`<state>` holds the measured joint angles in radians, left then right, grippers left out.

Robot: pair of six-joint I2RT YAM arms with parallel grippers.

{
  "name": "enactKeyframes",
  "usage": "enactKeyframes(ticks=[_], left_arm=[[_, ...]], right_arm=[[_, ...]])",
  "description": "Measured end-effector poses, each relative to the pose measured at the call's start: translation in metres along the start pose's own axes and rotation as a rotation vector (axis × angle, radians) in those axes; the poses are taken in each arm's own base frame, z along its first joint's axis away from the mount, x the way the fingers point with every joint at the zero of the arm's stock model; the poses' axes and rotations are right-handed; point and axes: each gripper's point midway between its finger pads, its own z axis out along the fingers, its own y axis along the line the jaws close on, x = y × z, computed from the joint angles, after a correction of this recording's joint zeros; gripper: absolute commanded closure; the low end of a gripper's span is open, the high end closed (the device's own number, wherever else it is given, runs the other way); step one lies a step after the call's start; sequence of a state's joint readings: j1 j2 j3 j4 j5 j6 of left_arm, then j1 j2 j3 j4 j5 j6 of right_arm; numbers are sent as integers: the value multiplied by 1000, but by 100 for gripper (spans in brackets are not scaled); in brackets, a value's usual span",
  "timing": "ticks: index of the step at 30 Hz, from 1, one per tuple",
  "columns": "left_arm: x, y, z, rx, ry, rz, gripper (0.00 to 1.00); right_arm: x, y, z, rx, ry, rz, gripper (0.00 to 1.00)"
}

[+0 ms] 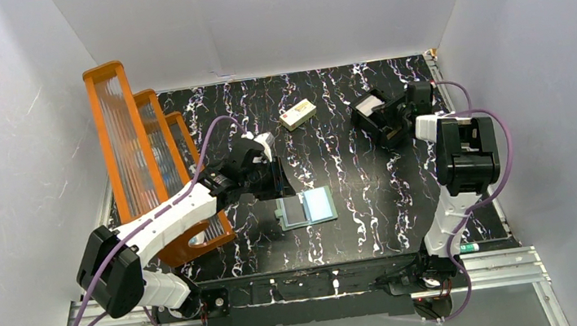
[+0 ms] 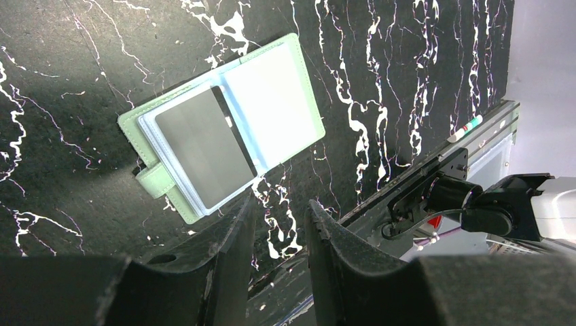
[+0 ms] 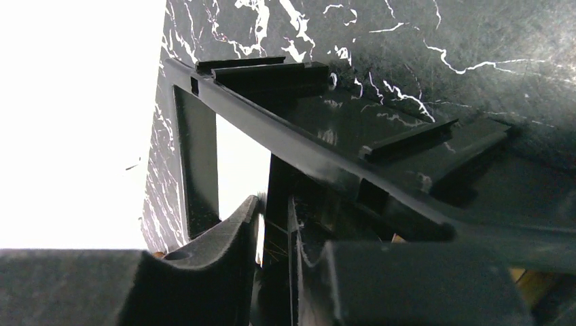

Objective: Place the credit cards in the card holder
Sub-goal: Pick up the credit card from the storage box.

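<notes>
**Card holder open mid-table; right gripper at the black tray**

The card holder point(image 2: 272, 102) lies open on the black marbled table point(image 1: 364, 204), near its middle, with the pale blue lining facing up. A grey credit card point(image 2: 200, 146) sits in its left page. Its face is too dim to read.

The left gripper point(image 2: 278, 217) hovers just left of the holder, its fingers partly spread and nothing between them.

Far right, the right gripper point(image 3: 272, 227) reaches into the black tray point(image 1: 387, 123), where a whitish card point(image 1: 373, 102) shows. Its fingers stand close together at a tray wall, and I cannot tell whether they pinch anything.

The cream block point(image 1: 298, 114) at far centre bears a dark mark too small to read.
</notes>
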<state>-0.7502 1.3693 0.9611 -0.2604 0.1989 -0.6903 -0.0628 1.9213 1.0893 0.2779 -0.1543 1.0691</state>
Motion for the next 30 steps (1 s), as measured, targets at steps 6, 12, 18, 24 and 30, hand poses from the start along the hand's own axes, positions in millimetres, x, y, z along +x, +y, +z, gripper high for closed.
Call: enactKeyframes(ticks=[6, 12, 18, 24, 30], left_arm=[[0, 0, 0, 0, 0, 0, 68], [1, 0, 0, -1, 1, -1, 69], [1, 1, 1, -3, 3, -2, 69], [2, 1, 1, -3, 4, -3, 69], [1, 1, 1, -1, 2, -6, 69]], right_arm=[[-5, 3, -2, -3, -22, -20, 85], [-8, 1, -3, 21, -37, -34, 86], [-9, -1, -6, 39, -41, -47, 87], [-13, -4, -15, 78, -58, -67, 82], [-18, 2, -18, 71, -73, -83, 94]])
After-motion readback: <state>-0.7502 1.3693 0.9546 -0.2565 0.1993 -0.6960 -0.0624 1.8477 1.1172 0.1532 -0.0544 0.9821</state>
